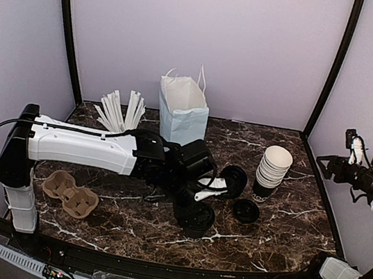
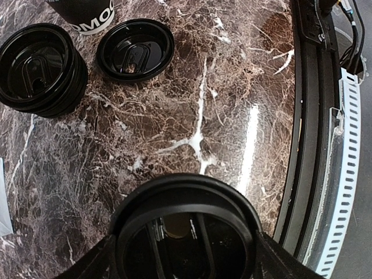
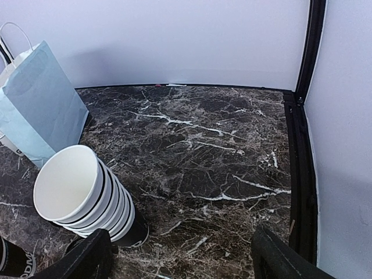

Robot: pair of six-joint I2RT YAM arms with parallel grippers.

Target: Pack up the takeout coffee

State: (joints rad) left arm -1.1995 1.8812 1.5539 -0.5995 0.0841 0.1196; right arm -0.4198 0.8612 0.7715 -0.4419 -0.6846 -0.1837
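Note:
The takeout coffee [image 1: 199,223] is a dark cup with a round black lid, upright near the middle front of the marble table [image 1: 278,230]. My left gripper [image 1: 195,211] is closing on it, one finger at each side. The left wrist view looks straight down on the lid [image 2: 186,200] between the fingers [image 2: 96,264]. I cannot tell whether the cup rests on the table or is just above it. My right gripper [image 1: 331,167] is raised at the far right, open and empty, with its fingers [image 3: 87,256] wide apart.
A light blue paper bag [image 1: 182,109] [image 3: 40,99] stands open at the back. A stack of white-rimmed cups [image 1: 273,170] [image 3: 87,195] stands right of centre. A stack of black lids [image 1: 234,180] [image 2: 38,70] and one loose lid [image 1: 246,210] [image 2: 135,49] lie nearby. A cardboard cup carrier [image 1: 69,194] lies at left, with white sticks [image 1: 122,110] behind it.

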